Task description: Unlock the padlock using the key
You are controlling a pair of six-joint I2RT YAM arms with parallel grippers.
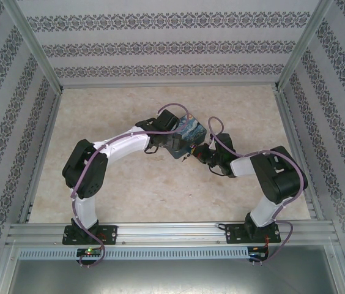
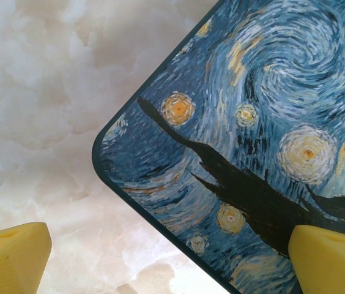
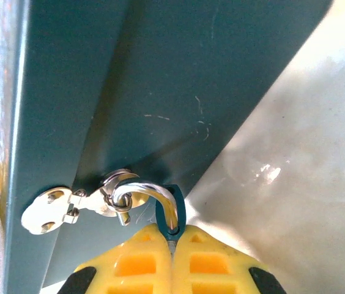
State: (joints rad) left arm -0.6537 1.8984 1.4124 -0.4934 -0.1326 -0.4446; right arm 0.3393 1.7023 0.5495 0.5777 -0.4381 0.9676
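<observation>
Our right hand (image 3: 172, 248) is clenched on the padlock (image 3: 171, 215), which hangs from the clasp (image 3: 68, 208) on the box (image 3: 160, 92). Our left hand (image 2: 169, 260) stands released astride a box corner. A tug could drag the loose box or slip the padlock free.

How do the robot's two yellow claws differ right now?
The left end effector gapes wide open; the right end effector is shut on the padlock. The left is over the painted box's lid corner; the right sits at its side hasp. Both have yellow fingers.
</observation>
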